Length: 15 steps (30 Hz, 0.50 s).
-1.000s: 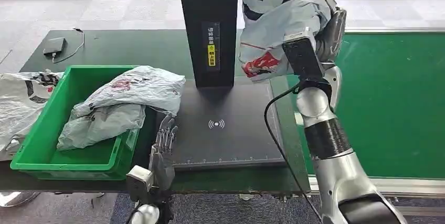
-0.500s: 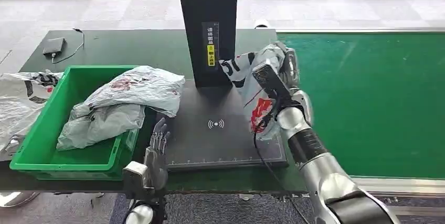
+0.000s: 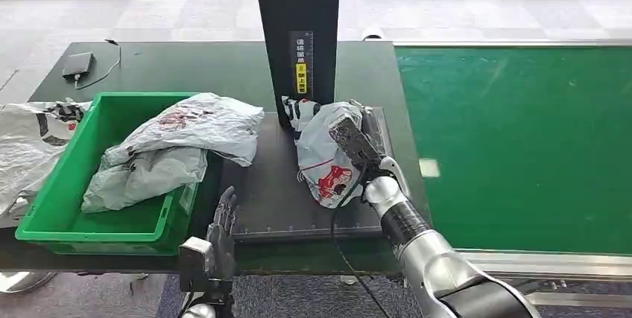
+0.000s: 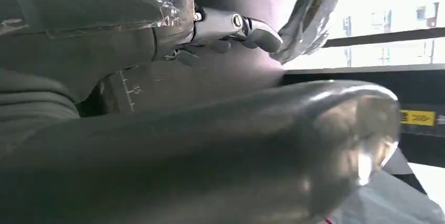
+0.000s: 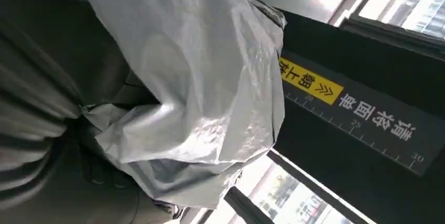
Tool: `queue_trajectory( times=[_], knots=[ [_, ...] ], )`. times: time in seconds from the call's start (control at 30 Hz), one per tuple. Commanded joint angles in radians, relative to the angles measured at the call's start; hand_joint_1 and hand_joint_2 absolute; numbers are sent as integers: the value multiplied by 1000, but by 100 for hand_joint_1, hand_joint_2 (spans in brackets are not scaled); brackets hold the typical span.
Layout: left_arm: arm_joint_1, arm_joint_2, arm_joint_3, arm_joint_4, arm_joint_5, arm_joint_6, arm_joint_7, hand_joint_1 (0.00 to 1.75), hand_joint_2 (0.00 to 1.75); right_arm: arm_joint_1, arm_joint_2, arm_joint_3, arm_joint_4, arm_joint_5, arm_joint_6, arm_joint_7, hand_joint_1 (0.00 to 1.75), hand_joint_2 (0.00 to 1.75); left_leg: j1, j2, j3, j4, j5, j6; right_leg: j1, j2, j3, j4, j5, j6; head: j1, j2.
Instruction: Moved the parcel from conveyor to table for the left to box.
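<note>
Dark tabletop (image 3: 186,65) runs under everything on our left side, with the green conveyor belt (image 3: 522,132) butting against it on the right and pale floor beyond.

Nearest us, our left hand (image 3: 221,227) stands at the tabletop's front edge beside the green bin (image 3: 104,229), fingers straight, apart and pointing up, holding nothing. It is well placed to take over, so we judge it should wait where it is until the parcel is let go.

Further in, our right hand (image 3: 358,139) reaches across from the belt side, forearm angled inward, wrist camera uppermost, fingers wrapped into the grey plastic parcel (image 3: 322,156). The parcel sits low over the black scanner pad (image 3: 298,199), touching or very nearly touching it; we cannot tell which. The right wrist view shows the crumpled film bunched against the palm.

To finish well, we would settle the parcel fully onto the pad before loosening the fingers, keep it off the black scanner column (image 3: 296,35) just behind, and draw the hand back toward the belt so loose film does not drag along.

Two more grey bags (image 3: 179,143) lie heaped in the bin.
</note>
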<state>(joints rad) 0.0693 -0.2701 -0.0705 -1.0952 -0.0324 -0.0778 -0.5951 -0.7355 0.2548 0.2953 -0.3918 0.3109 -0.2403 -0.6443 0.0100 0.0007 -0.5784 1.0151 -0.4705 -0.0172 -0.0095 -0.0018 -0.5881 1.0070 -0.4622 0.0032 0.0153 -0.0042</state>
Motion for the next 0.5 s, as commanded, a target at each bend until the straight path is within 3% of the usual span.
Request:
queue_trajectory(
  times=[0.03, 0.23, 0.5],
  knots=[
    [-64, -24, 84, 96, -33, 47, -2, 0, 0, -89, 65, 10, 96, 80, -73, 86, 2, 175, -1, 2, 1, -1, 1, 0, -1, 2, -1, 0, 1, 0, 0, 0],
    [-68, -23, 95, 78, -28, 57, 8, 0, 0, -67, 42, 17, 94, 122, -121, 156, 0, 175, 0, -1, 3, -2, 2, 0, 1, 0, 2, -2, 1, -1, 0, 0],
    [-37, -31, 95, 16, -15, 83, 36, 0, 0, 1, 16, -40, 62, 113, -102, 87, 0, 175, 0, -2, 2, -1, 1, 0, 1, -2, 2, -2, 1, -1, 0, 0]
  ],
)
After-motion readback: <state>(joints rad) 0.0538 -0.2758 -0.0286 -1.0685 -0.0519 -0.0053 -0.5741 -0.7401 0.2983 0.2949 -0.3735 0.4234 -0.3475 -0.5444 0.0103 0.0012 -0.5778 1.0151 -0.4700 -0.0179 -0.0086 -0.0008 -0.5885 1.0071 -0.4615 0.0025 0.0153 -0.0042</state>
